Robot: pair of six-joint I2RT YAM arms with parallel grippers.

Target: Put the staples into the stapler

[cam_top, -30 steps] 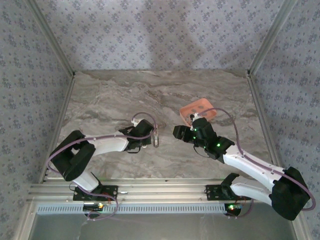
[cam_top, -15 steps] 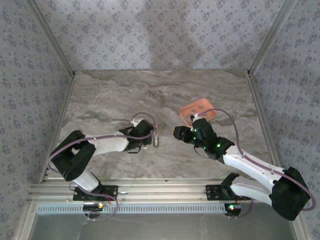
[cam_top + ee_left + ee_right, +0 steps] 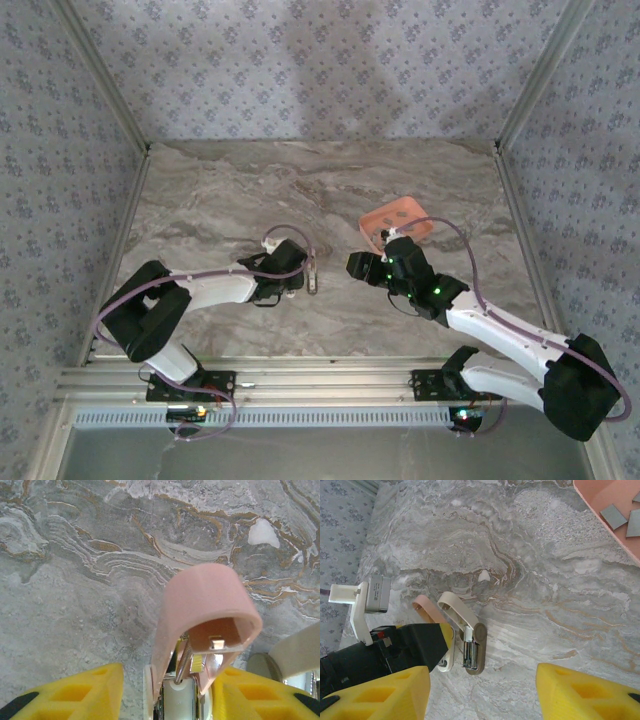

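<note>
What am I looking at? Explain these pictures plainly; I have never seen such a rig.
A left arm and a right arm, both robotic, are bolted at the near edge of a marble-patterned table. Each ends in a two-finger gripper. One picture looks down from above. The other two come from cameras on the wrists. The left gripper stands open astride a pink stapler whose lid is flipped up. The right gripper is open and empty. A pink tray holds small grey staples, not yet loaded.

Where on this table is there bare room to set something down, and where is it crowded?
Bare: the far strip of the table between the back wall and the pink tray, plus the far-left quarter. Crowded: the middle, where the stapler lies between the left gripper and the right gripper.
</note>
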